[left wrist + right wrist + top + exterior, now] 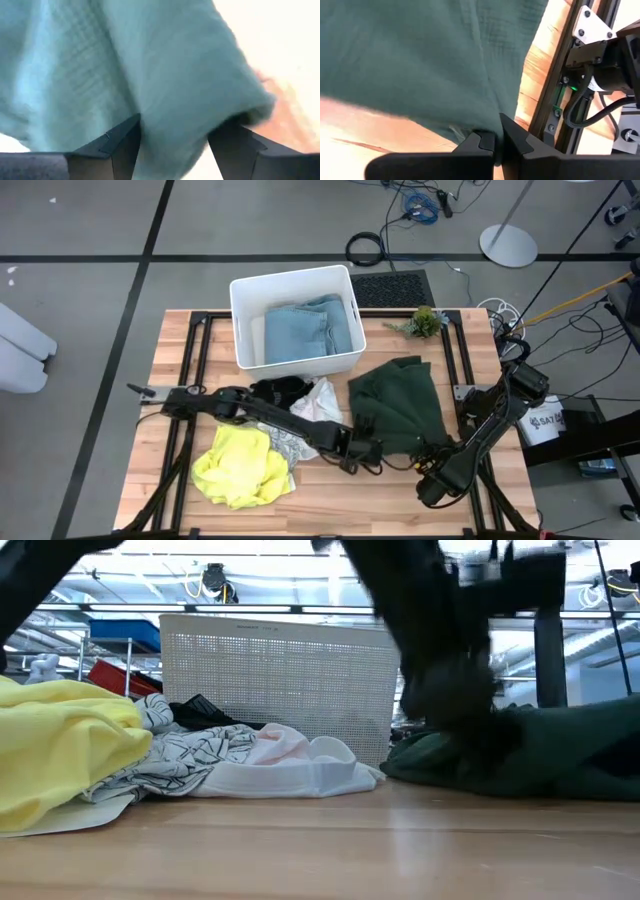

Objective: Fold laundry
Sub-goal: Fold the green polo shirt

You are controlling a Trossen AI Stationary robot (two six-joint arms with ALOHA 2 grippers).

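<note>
The dark green garment (400,405) lies spread on the table's right half. It also shows in the low view (540,750). My left gripper (362,452) is at its near-left edge, open, with a bulge of the green cloth (165,90) between its fingers. My right gripper (428,468) is shut on its near-right edge. The bright yellow garment (240,465), the white one with grey pattern (315,405) and the black one (275,390) lie heaped at the left. The light blue garment (305,330) lies in the white bin (240,320). My left gripper has a fold of the green garment (150,130) bulging between its two spread fingers (122,142). Whether the fingers touch the cloth, I cannot tell. My right gripper pinches the green garment's near-right edge (470,122) between its two fingers, coming low over the table from its near side. The rest of the cloth lies on the table beyond the fingers.
The bin (280,670) stands at the table's far middle. A small green plant (425,320) sits to the right of it. Black frame rails (462,370) run along the table's sides. Bare wood (330,500) shows along the near edge.
</note>
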